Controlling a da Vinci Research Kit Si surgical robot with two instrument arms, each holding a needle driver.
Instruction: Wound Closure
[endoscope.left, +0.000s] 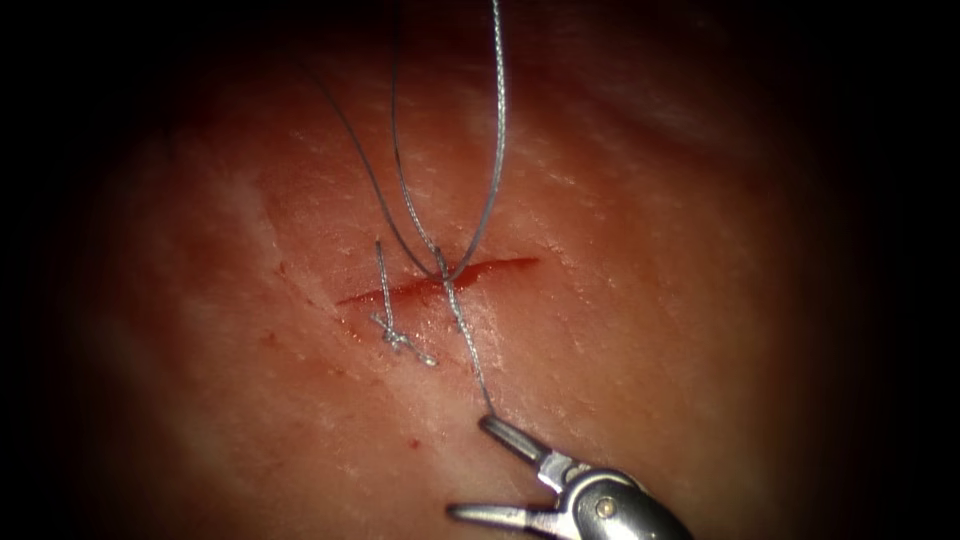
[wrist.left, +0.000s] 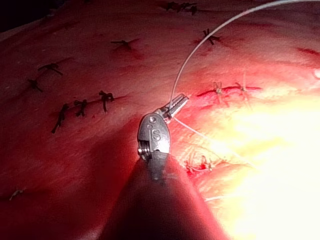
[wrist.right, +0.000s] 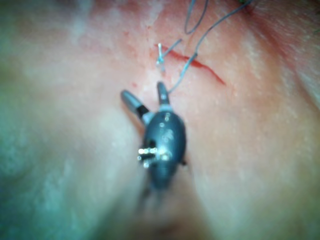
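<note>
The cut (endoscope.left: 440, 283) runs across the tissue (endoscope.left: 640, 330) with red fluid in it. Thread (endoscope.left: 497, 150) crosses the cut at its middle, and three strands rise from there toward the top of the endoscope view. A short tail (endoscope.left: 468, 345) runs down over the near edge and ends right at the upper jaw of my right tool (endoscope.left: 470, 467). That tool stands open and holds nothing (wrist.right: 143, 91). My left tool (wrist.left: 177, 106) is shut on the thread (wrist.left: 200, 42), which arcs up and away from its jaws.
A finished knot (endoscope.left: 395, 335) with a short upright end sits at the left part of the cut. Several dark older stitches (wrist.left: 80, 106) dot the tissue far from the cut in the left wrist view.
</note>
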